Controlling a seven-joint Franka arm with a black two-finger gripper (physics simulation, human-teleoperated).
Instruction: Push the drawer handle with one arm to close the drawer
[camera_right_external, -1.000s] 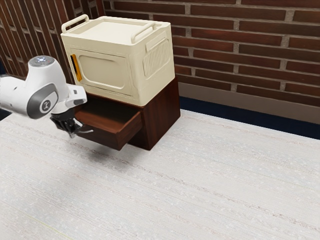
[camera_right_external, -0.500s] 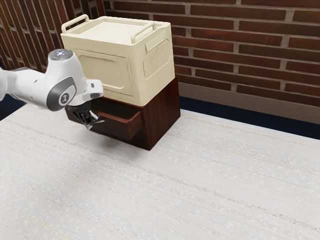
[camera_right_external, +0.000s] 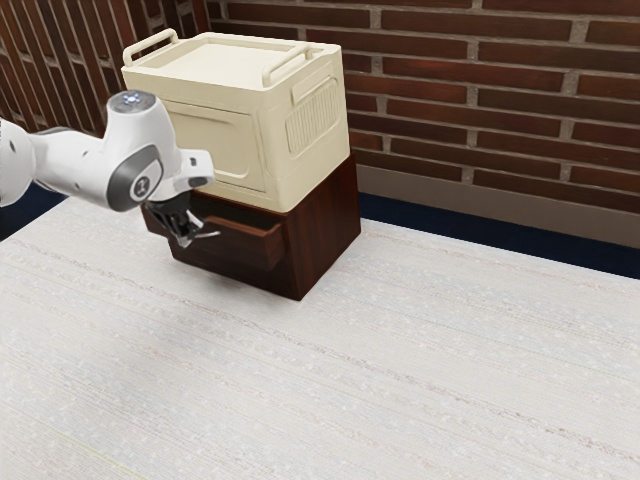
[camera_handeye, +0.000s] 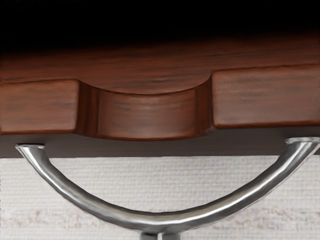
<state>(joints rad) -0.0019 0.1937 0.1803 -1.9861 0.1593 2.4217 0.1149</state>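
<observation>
Now the gripper (camera_right_external: 186, 240) is at the front of the dark wooden cabinet (camera_right_external: 325, 230), its fingers together, right up by the outer curve of the metal handle (camera_handeye: 161, 220). That handle arcs from the front of the drawer (camera_right_external: 240, 246), which juts partway out of the cabinet, and a cream box (camera_right_external: 205, 62) sits atop the cabinet!

Glossy, seemingly metal handle (camera_handeye: 165, 219) on smooth reddish-brown wood drawer (camera_handeye: 150, 112).
</observation>
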